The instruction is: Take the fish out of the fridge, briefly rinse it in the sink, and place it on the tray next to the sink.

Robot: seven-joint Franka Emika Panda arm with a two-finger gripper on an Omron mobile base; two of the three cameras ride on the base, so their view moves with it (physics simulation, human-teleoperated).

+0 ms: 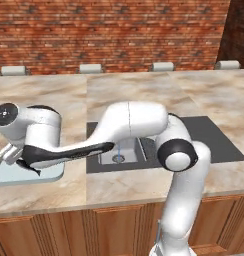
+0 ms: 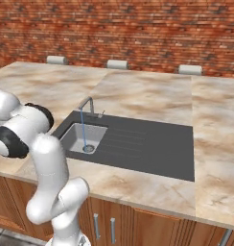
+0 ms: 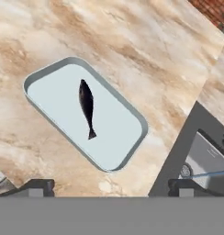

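We see the slim dark grey fish [image 3: 86, 106] lying in the pale blue-grey rectangular tray [image 3: 42, 79]; our gripper [image 3: 110, 187] hangs above, spread wide and empty.

The arm [image 1: 134, 122] is glossy white with rounded, tube-like links, black bands and round black caps at its joints, and a black-striped hand [image 1: 49, 155].

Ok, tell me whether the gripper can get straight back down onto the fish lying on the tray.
Probably yes. The gripper is open above the tray, and the fish lies flat in its middle with nothing over or beside it.
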